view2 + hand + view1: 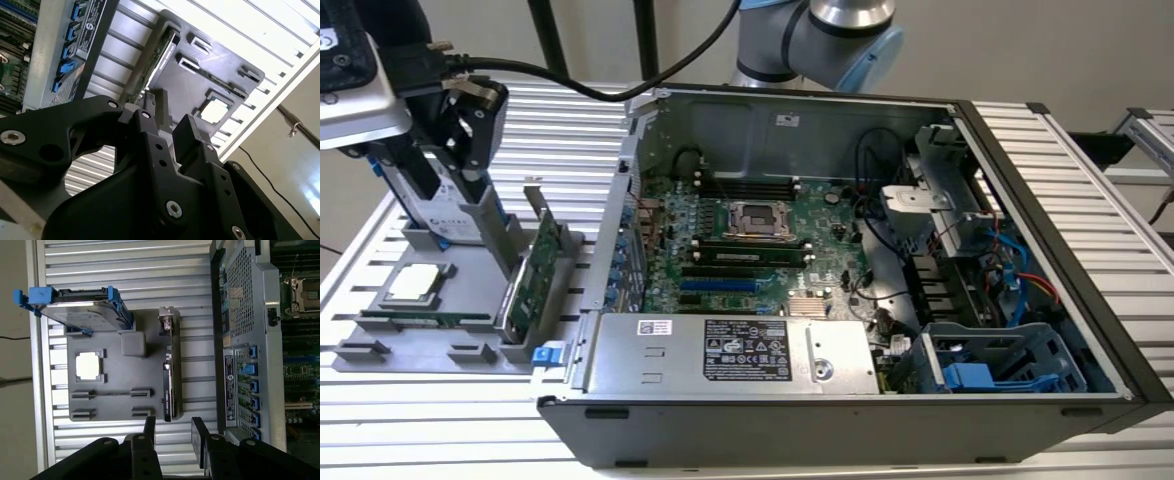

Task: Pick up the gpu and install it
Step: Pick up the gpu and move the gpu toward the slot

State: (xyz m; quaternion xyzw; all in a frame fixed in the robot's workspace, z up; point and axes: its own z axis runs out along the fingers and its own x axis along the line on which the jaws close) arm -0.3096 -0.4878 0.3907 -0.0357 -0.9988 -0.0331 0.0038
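Black pincer [172,427] points down over the grey tray [116,376] at the exterior view's left, parted and empty; gpu [170,370] stands edgewise in the tray.

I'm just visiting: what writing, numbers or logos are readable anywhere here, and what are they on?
Large black label on the silver power supply box: print present, not legible.
Small sticker on the computer case back wall: not legible.
Hard drive label: not legible.
Strip label on the case edge: not legible.
Nothing can be quoted.
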